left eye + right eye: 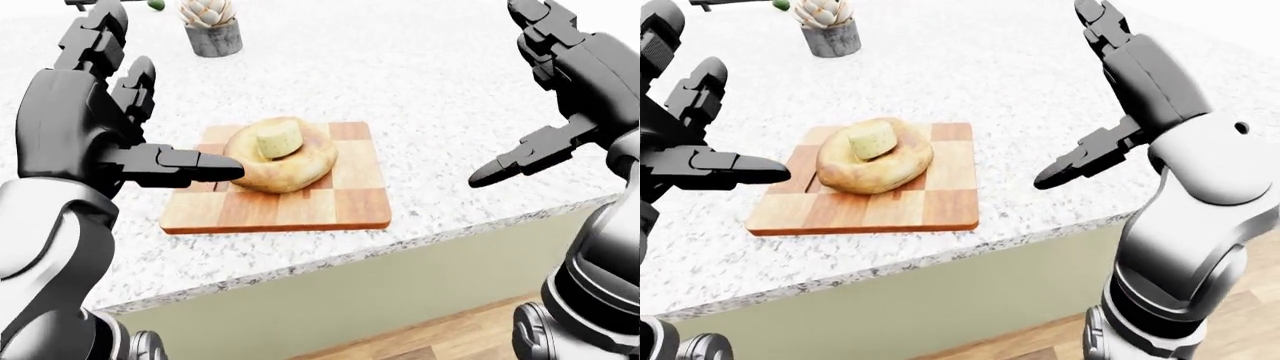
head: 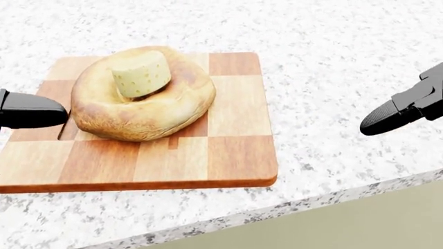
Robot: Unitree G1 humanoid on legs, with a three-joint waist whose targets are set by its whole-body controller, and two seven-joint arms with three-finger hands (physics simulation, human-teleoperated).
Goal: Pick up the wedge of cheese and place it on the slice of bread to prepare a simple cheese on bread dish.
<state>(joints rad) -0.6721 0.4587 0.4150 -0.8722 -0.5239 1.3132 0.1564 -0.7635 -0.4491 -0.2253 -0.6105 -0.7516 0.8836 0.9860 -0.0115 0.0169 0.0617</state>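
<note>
Left hand [image 1: 110,127]: raised at the left of the left-eye view, fingers spread and holding nothing. One dark finger [image 1: 190,165] reaches to the right, its tip over the left edge of the cutting board and just beside the bread; contact with the bread cannot be confirmed. The remaining fingers point up toward the top of the view.

Right hand [image 1: 1130,97]: raised at the right of the right-eye view, fingers spread and empty. One finger [image 1: 1080,161] angles down and to the left, with its tip above bare countertop, well apart from the board. The others extend toward the top of the view.

Wedge of cheese [image 2: 141,74]: pale yellow-green, speckled, resting tilted on top of the slice of bread [image 2: 142,101], in the hollow at its middle. The bread is a rounded, golden-brown piece with a thick raised rim.

Cutting board [image 2: 228,150]: a wooden checkered board of light and darker squares, bearing the bread on its left half and upper part. It lies flat on the speckled granite countertop [image 1: 450,82], near the counter's lower edge.

Potted succulent [image 1: 210,26]: a spiky pale plant in a grey cylindrical pot, standing on the countertop near the top of the left-eye view, well apart from the board.

Below the counter edge: a pale green cabinet face [image 1: 380,300] and a strip of wooden floor [image 1: 450,334].
</note>
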